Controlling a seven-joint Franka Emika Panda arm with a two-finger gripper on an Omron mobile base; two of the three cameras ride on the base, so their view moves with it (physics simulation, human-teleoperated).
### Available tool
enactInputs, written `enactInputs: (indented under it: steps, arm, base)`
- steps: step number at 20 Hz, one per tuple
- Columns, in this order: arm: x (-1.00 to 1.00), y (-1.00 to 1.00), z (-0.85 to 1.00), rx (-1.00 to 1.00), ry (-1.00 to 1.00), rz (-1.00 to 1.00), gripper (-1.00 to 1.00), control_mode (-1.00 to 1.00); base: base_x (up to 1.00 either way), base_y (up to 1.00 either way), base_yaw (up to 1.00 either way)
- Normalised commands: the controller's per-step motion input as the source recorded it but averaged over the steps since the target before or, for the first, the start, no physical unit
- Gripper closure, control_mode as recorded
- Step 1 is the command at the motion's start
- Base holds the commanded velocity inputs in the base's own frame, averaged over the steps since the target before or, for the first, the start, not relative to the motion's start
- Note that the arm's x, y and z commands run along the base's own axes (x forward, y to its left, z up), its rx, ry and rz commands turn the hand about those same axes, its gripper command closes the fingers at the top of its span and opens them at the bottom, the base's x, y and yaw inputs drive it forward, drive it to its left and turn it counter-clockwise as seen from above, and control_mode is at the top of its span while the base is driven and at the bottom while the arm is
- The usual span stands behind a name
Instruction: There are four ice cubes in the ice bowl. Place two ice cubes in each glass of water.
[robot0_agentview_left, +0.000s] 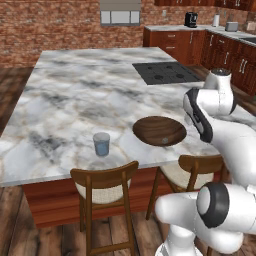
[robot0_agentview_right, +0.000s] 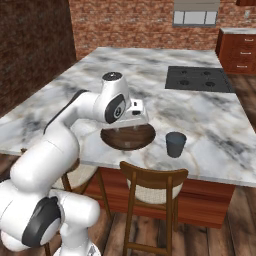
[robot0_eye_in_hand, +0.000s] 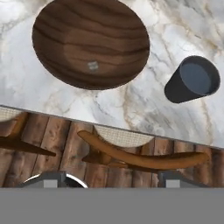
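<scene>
On the bench, your stock:
Ice bowl (robot0_eye_in_hand: 89, 43): four ice cubes (robot0_eye_in_hand: 92, 66) inside.
Glass of water (robot0_eye_in_hand: 192, 79): at 3 o'clock from bowl.
Gripper (robot0_eye_in_hand: 109, 180): your jaws spread, empty.

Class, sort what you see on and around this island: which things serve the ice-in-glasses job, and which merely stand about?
Job:
- ice bowl
- ice cubes in it
- light glass of water
- dark glass of water

Standing about:
- cooktop
- two wooden chairs, one
- coffee machine

One ice bowl (robot0_eye_in_hand: 91, 43), four ice cubes (robot0_eye_in_hand: 92, 66), two glasses (robot0_agentview_left: 101, 143) (robot0_eye_in_hand: 192, 79).
</scene>
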Motion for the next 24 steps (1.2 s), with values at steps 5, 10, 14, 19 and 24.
enactInputs:
  steps: [5,10,14,19,24]
  arm:
    - [0.47,0.2,-0.1,0.0,0.27,0.11,-1.0,-1.0]
    - [0.36,0.31,-0.37,0.0,0.17,0.08,-1.0,-1.0]
    - [0.29,0.2,-0.44,0.0,0.11,0.02,-1.0,-1.0]
    - [0.15,0.0,-0.47,0.07,0.04,0.0,-1.0,-1.0]
    - [0.2,0.0,-0.31,0.08,0.0,0.0,-1.0,-1.0]
  base:
    - [0.0,0.0,0.0]
    - [0.0,0.0,0.0]
    - [0.0,0.0,0.0]
    - [0.0,0.0,0.0]
    - [0.0,0.0,0.0]
